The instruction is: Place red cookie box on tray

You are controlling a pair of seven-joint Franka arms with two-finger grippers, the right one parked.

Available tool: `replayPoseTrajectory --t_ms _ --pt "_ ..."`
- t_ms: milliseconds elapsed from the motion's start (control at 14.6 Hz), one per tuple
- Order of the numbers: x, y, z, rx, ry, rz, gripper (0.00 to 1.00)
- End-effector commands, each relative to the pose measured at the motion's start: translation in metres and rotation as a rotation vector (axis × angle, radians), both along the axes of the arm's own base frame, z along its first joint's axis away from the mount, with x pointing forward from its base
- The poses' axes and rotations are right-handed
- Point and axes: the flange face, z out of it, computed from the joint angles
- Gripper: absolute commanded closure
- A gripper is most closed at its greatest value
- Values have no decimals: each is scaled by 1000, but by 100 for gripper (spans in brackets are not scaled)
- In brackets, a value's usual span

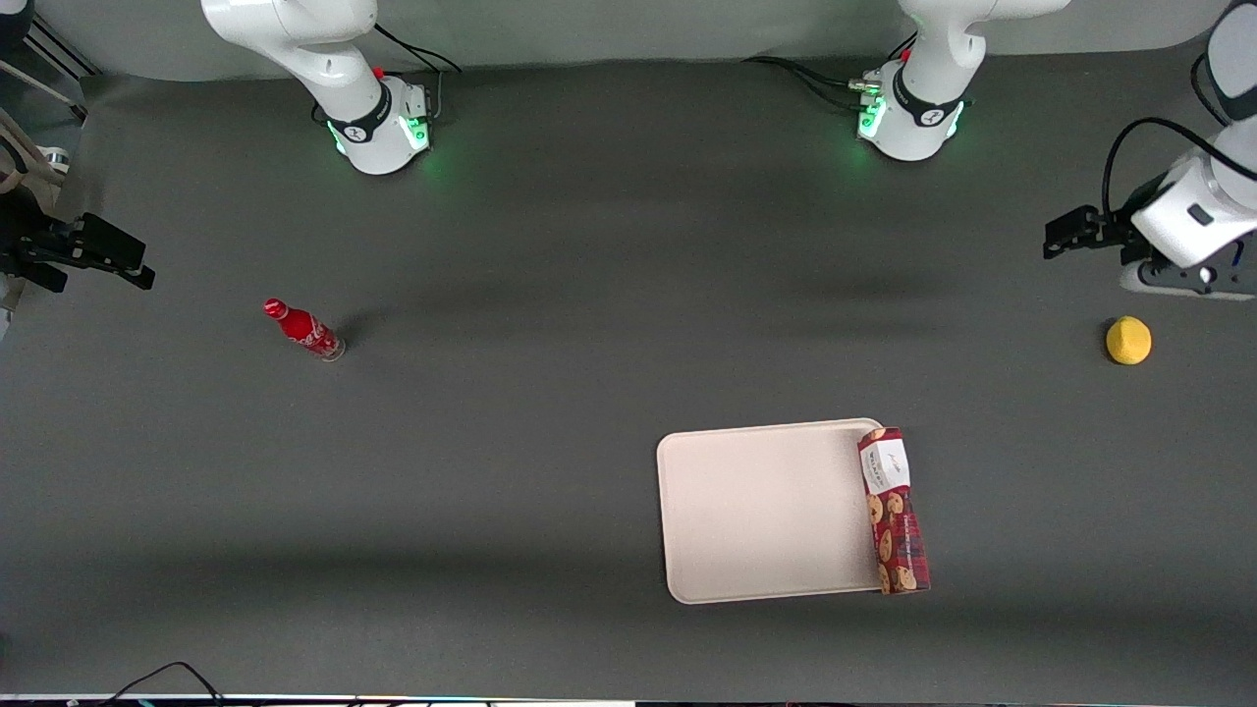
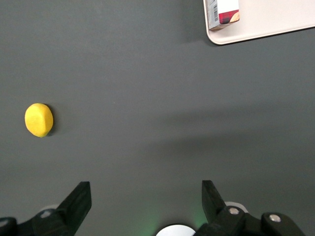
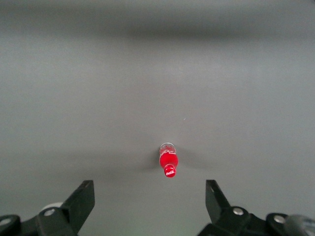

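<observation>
Though it lies along the tray's [image 1: 766, 511] edge at the lower right of the front view, the cookie box [image 1: 894, 511] seems only partly on it; it looks light, stiff cardboard, best pinched across its narrow middle. Its white label's writing is unreadable. Farther up, a lemon [image 1: 1128, 341], then the gripper [image 1: 1056, 239], fingers spread, empty
</observation>
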Motion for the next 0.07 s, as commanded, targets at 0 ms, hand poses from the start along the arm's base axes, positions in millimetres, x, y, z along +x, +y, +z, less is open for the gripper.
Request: replayPoseTrajectory --t_ms 0 --pt "5 -4 26 18 -22 -30 0"
